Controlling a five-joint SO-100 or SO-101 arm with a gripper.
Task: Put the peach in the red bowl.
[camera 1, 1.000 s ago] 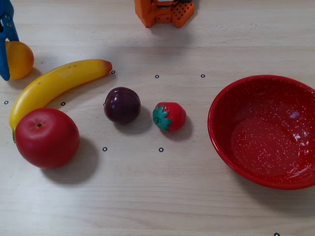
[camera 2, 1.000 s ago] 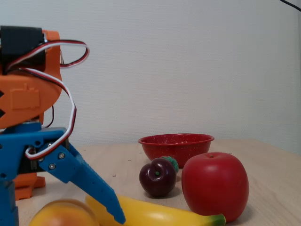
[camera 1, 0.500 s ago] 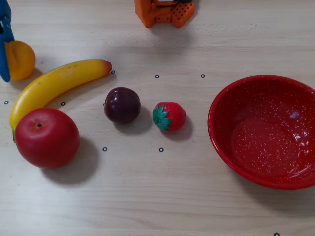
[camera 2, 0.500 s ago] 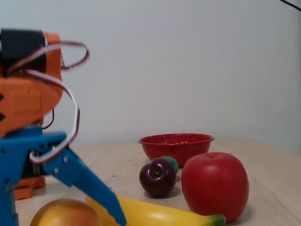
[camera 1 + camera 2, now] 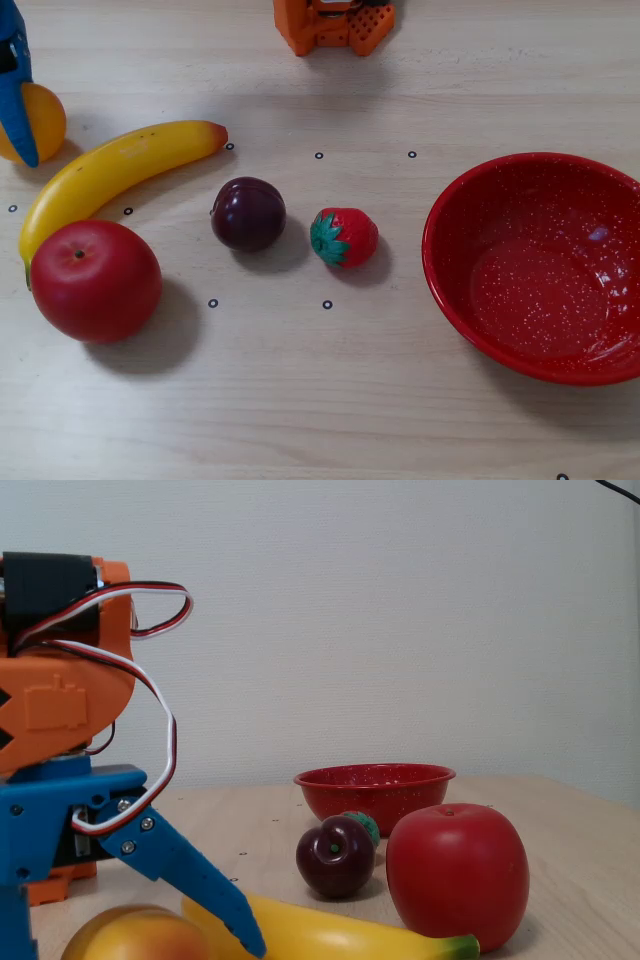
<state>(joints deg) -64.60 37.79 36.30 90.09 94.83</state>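
Note:
The peach (image 5: 48, 120) is a yellow-orange fruit lying on the table at the far left edge of the overhead view, and it shows at the bottom left of the fixed view (image 5: 135, 938). My gripper (image 5: 130, 952) has blue fingers and stands open, straddling the peach. One finger (image 5: 200, 885) slants down on the peach's right, and the other is cut off at the left edge. In the overhead view only one blue finger (image 5: 15, 95) shows, lying across the peach. The red bowl (image 5: 452, 285) sits empty at the right, far from the gripper, and also appears in the fixed view (image 5: 375, 792).
A banana (image 5: 110, 170) lies right beside the peach. A red apple (image 5: 95, 280), a dark plum (image 5: 248, 213) and a strawberry (image 5: 343, 237) sit between the peach and the bowl. The orange arm base (image 5: 335, 22) is at the top edge.

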